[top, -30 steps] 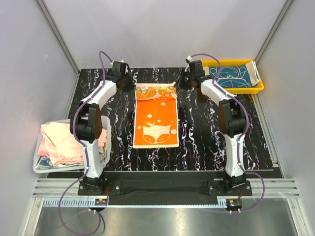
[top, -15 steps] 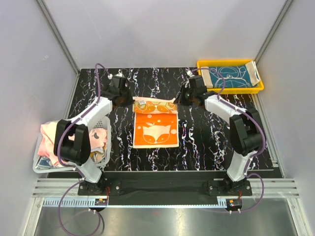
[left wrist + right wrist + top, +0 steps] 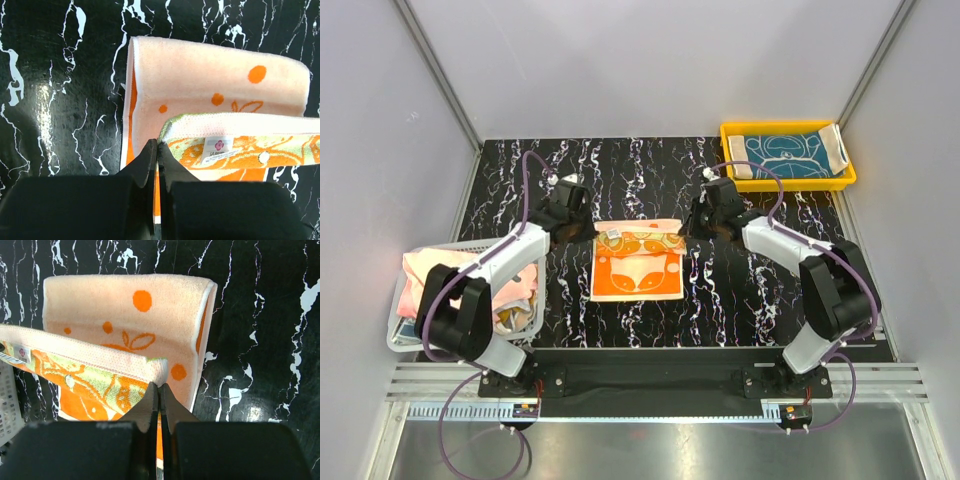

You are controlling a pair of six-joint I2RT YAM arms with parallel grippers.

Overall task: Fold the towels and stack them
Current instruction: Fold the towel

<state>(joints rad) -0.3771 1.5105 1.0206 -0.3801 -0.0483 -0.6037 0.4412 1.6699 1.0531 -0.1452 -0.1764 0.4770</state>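
The first fold is in hand: the left claw (image 3: 157, 146) and right claw (image 3: 160, 386) each pinch a far corner of the orange towel (image 3: 638, 272), doubled over itself mid-tabletop (image 3: 740, 300); next, probably, laying those corners down well short of the near hem and releasing.

1. Counter (image 3: 720, 300): black with white marble veins, faintly glossy.
2. Walls (image 3: 650, 60): plain pale grey on three sides.
3. Struts (image 3: 435, 70): silver metal, slanting up both back corners.
4. Rail (image 3: 430, 383): ribbed aluminium along the near edge.
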